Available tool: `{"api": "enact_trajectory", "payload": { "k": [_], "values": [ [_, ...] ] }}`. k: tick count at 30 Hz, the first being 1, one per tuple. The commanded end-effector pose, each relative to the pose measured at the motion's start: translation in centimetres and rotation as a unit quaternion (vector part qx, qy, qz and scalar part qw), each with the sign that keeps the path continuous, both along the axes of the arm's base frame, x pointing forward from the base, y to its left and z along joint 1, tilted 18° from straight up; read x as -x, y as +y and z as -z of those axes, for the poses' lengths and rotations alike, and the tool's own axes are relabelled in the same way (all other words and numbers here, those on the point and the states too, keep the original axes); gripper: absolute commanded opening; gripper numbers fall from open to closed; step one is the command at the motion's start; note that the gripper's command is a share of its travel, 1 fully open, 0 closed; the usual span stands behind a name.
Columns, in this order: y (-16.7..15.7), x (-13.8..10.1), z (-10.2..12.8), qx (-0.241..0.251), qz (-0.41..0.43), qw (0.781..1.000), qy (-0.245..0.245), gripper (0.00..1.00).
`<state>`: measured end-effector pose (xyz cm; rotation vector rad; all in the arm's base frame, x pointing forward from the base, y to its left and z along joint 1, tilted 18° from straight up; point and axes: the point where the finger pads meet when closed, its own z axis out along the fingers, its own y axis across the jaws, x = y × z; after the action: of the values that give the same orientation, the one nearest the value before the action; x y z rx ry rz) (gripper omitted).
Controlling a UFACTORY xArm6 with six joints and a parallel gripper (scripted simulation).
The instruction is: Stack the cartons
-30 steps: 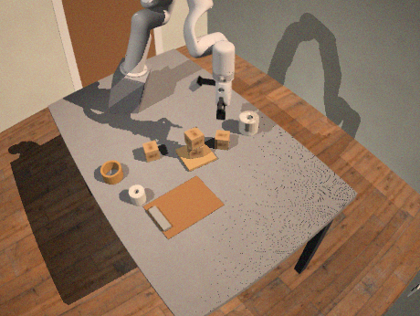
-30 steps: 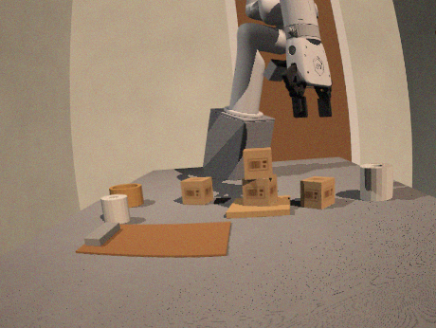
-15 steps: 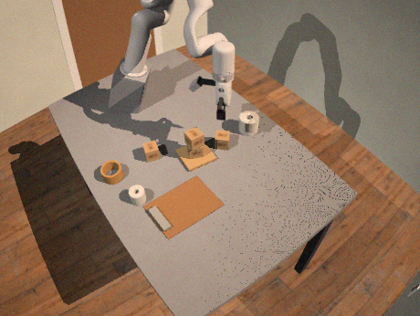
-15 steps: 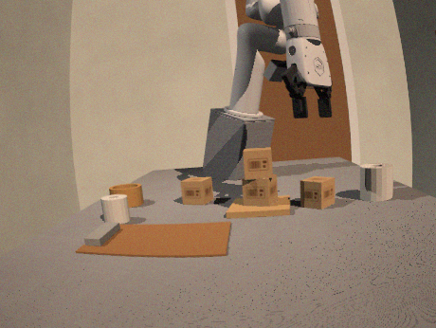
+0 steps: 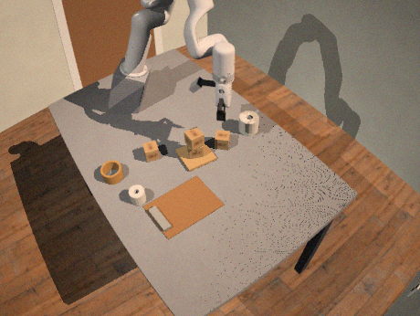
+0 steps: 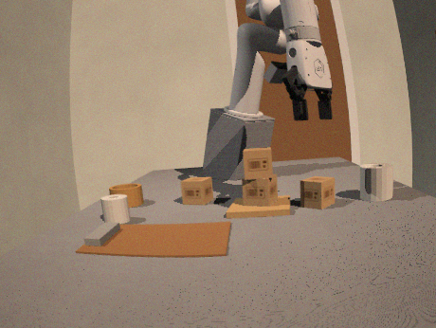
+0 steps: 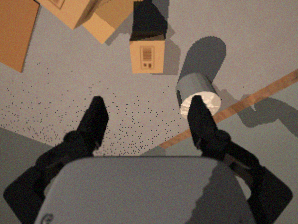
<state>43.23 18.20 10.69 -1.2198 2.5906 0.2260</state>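
Wrist view looks down on one loose carton standing on the table, just beside the small wooden board where two cartons are already stacked, the upper one twisted a little off the lower. A fourth carton sits on the board's far side, apart from it. These cubes look like stiff, light cardboard with flat faces, likely easy to pinch squarely across two opposite side walls at mid-height; a hard squeeze could dent them, and a light box may skid or tip if nudged off-centre. A white roll stands near the loose carton, so the approach wants care. High above, the pincer hangs spread wide and holds nothing.
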Motion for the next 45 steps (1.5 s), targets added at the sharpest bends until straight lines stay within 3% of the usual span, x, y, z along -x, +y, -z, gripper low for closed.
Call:
{"api": "enact_trajectory", "payload": {
  "k": [1,45],
  "values": [
    [0.1,-0.2,0.1,-0.001,0.0,1.0,-0.002,1.0],
    [1.2,-1.0,4.3,-0.001,0.0,1.0,-0.002,1.0]
  ]
}}
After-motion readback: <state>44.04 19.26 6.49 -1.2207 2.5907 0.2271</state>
